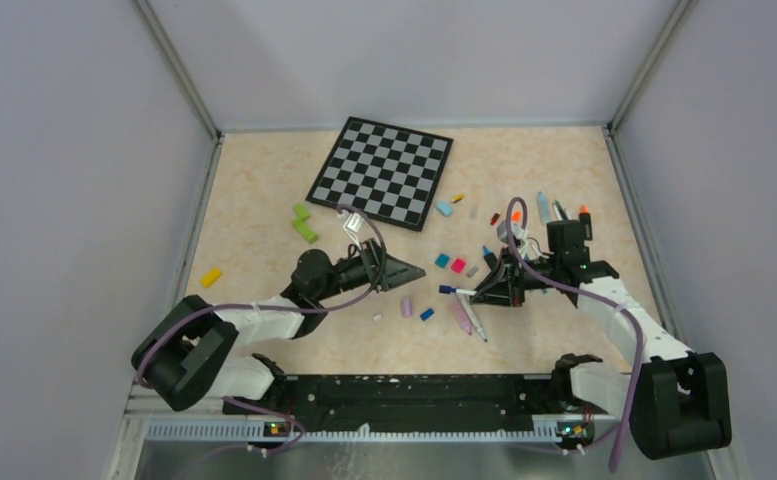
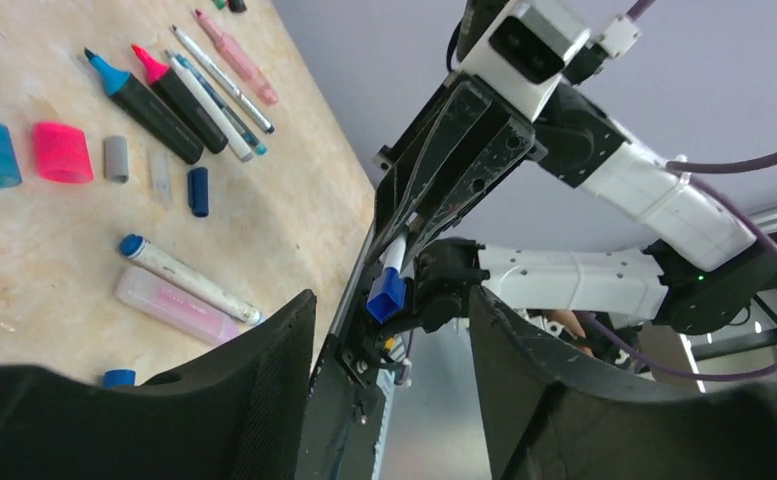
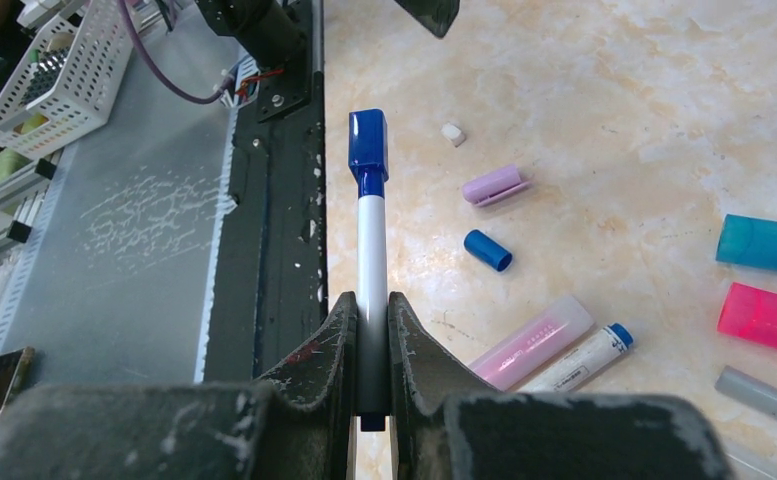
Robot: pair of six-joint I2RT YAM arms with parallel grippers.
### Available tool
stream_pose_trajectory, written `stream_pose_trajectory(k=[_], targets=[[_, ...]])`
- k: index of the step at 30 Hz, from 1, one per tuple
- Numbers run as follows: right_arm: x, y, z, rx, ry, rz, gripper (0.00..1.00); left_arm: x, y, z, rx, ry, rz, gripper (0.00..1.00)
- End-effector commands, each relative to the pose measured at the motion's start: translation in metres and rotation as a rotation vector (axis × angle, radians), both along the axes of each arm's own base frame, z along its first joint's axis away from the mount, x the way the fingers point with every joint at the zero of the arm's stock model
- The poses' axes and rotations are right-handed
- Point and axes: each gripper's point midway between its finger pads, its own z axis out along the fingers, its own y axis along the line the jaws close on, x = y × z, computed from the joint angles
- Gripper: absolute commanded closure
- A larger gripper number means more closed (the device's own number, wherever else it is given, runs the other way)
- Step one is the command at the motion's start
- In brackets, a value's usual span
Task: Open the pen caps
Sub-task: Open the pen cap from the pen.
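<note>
1. The right gripper (image 3: 369, 310) is clamped tight on a white pen (image 3: 370, 250), holding it clear of the table (image 3: 614, 100).
2. The pen's blue cap (image 3: 368, 150) is on (it points toward the left arm).
3. The left gripper (image 1: 409, 270) has its jaws apart, near that cap but not touching it.
4. A loose cyan cap (image 3: 759, 242) and pink cap (image 3: 764, 315) lie on the table.

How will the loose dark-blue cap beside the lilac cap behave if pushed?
Probably rolls: the dark-blue cap is a short cylinder lying on its side on the smooth table. Likely very light: it is small, and its end looks open. Glossy plastic, so it may slip from a pinch.
</note>
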Motion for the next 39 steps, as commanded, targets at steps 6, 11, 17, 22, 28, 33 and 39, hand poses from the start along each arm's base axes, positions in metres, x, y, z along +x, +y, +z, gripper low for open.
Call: stream_pose_trajectory(k=[6, 11, 17, 22, 28, 33, 39], targets=[[0.014, -0.003, 0.004, -0.029, -0.107, -0.031, 1.00, -0.007, -0.038, -0.009, 0.036, 0.091, -0.051, 0.32], [0.016, -0.005, 0.001, -0.050, -0.141, -0.040, 1.00, 0.004, -0.044, -0.025, 0.041, 0.260, 0.023, 0.33], [0.018, -0.004, -0.001, -0.062, -0.167, -0.037, 1.00, 0.007, -0.059, -0.027, 0.093, 0.333, 0.054, 0.34], [0.019, -0.003, -0.001, -0.065, -0.181, -0.032, 1.00, 0.006, -0.066, -0.030, 0.096, 0.390, 0.055, 0.40], [0.020, -0.003, -0.002, -0.063, -0.210, -0.023, 1.00, 0.000, -0.071, -0.029, 0.053, 0.432, 0.021, 0.49], [0.017, -0.001, -0.004, -0.056, -0.226, -0.004, 1.00, -0.003, -0.075, -0.025, 0.003, 0.451, -0.009, 0.54], [0.020, -0.002, -0.009, -0.071, -0.241, -0.013, 1.00, -0.006, -0.078, -0.021, -0.025, 0.465, -0.031, 0.59]])
